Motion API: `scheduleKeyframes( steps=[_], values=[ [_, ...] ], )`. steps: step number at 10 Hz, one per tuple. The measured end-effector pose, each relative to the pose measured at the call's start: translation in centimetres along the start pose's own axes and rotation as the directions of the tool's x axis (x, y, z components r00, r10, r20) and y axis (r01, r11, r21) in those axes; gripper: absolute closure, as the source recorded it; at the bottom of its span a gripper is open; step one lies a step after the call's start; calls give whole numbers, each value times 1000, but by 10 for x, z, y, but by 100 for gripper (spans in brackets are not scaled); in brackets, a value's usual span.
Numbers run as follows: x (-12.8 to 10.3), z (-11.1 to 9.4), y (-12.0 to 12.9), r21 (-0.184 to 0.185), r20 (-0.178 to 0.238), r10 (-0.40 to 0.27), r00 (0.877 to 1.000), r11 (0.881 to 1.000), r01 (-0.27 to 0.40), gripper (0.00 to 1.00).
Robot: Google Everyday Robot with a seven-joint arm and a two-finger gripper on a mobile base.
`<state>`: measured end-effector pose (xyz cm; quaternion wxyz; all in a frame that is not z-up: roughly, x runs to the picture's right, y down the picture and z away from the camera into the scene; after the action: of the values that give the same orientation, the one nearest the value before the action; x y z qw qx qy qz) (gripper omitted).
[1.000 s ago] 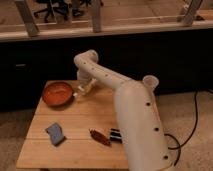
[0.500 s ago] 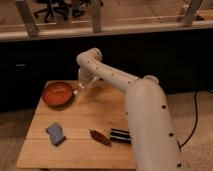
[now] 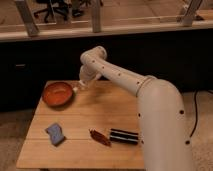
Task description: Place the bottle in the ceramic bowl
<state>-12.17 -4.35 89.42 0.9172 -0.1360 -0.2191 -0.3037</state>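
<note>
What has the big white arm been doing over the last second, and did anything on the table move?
The arm has risen a little, carrying its gripper higher beside the right rim of the ceramic bowl. The fingers stay shut on something small and pale, likely the bottle. The bowl, the blue-grey thing, the reddish-brown oblong and the dark striped item lie where they were on the table.

We see a light wooden table (image 3: 100, 110) carrying three loose things near its front edge. At seven o'clock lies a small blue-grey folded cloth or sponge (image 3: 55, 133). Toward six o'clock rests a dark reddish-brown oblong thing (image 3: 100, 137), and just beside it, at five o'clock, a black flat bar (image 3: 124, 136). Office chairs (image 3: 50, 7) stand behind, at twelve o'clock.
</note>
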Motion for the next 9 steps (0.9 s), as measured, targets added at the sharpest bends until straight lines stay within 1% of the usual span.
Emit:
scheduleKeyframes(
  steps=[3,6,8,9],
  values=[
    [-3,-5,-4,18,1,3,1000,1000,-3,100],
    [-9,-11,-13,33,0,-11,1000,999,11,100],
    [-19,-13,-25,41,1,-35,999,999,35,100],
    [-28,-12,-34,43,4,-52,999,998,52,100]
  ],
)
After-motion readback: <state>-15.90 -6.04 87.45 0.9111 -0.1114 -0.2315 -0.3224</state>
